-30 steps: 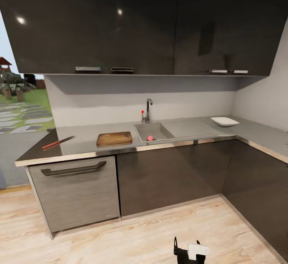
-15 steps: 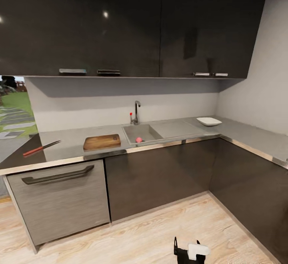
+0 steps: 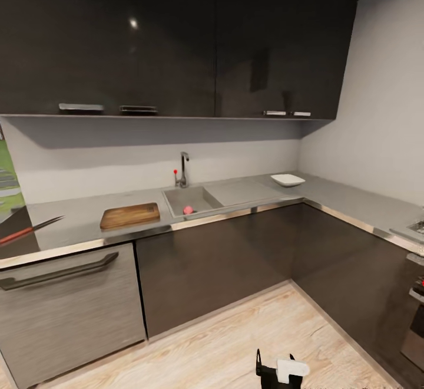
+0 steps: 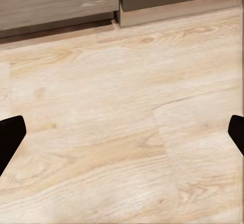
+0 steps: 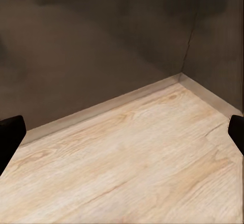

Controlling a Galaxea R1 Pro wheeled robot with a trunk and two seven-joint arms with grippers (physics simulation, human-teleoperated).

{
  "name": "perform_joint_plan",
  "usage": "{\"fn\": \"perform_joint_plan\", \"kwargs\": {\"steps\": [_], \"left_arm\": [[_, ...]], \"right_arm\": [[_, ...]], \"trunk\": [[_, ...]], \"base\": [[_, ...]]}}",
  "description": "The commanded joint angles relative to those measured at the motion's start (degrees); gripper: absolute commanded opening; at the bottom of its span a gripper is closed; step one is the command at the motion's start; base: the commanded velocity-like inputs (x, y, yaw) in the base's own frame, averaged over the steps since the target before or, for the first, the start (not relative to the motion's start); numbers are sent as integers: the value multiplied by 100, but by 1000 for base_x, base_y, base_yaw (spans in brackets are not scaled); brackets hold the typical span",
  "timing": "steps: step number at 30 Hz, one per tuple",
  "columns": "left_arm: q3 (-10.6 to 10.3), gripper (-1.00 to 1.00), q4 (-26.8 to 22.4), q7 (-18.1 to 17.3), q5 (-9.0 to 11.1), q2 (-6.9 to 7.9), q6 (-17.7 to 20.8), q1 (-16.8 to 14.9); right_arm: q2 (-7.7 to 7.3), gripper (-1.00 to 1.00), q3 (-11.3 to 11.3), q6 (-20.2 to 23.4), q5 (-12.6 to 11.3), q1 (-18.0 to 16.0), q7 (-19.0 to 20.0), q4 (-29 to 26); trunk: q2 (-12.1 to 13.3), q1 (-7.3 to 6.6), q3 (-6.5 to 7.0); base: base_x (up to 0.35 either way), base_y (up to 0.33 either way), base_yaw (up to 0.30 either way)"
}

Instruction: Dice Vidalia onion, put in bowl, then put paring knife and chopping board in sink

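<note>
Across the floor, the grey countertop [image 3: 76, 219] carries the task's things. The small pinkish Vidalia onion [image 3: 188, 210] lies in the steel sink [image 3: 201, 195], under the chrome tap. Left of the sink the brown chopping board [image 3: 130, 216] lies flat. The red-handled paring knife [image 3: 28, 230] rests at the far left of the worktop. The white bowl [image 3: 288, 180] stands near the corner, right of the sink. My left gripper [image 4: 122, 137] and right gripper [image 5: 122, 132] both hang open over the wooden floor, far from the counter, holding nothing.
Dark base cabinets [image 3: 224, 259] and a grey dishwasher front [image 3: 65, 306] run under the counter. Dark wall cabinets [image 3: 176, 41] hang above. The counter turns a corner along the right wall toward an oven [image 3: 417, 294]. Light wooden floor [image 3: 224, 348] lies between me and the cabinets.
The whole picture has slid left, so the camera has turned right. The right wall and oven have come into view. Nothing on the counter has moved, and both grippers remain open.
</note>
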Motion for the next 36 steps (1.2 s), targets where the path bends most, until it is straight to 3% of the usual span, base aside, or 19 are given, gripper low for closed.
{"fn": "perform_joint_plan", "kwargs": {"steps": [1,21,36], "left_arm": [[-17,100,-7,1,54,2,-8,2],[-17,100,-7,1,54,2,-8,2],[-17,100,-7,1,54,2,-8,2]], "right_arm": [[2,100,-24,-5,60,-4,-44,4],[2,100,-24,-5,60,-4,-47,4],[2,100,-24,-3,60,-4,-47,4]], "trunk": [[-3,0,-1],[-3,0,5],[-3,0,49]], "base": [[4,0,-129],[0,0,-14],[0,0,-236]]}}
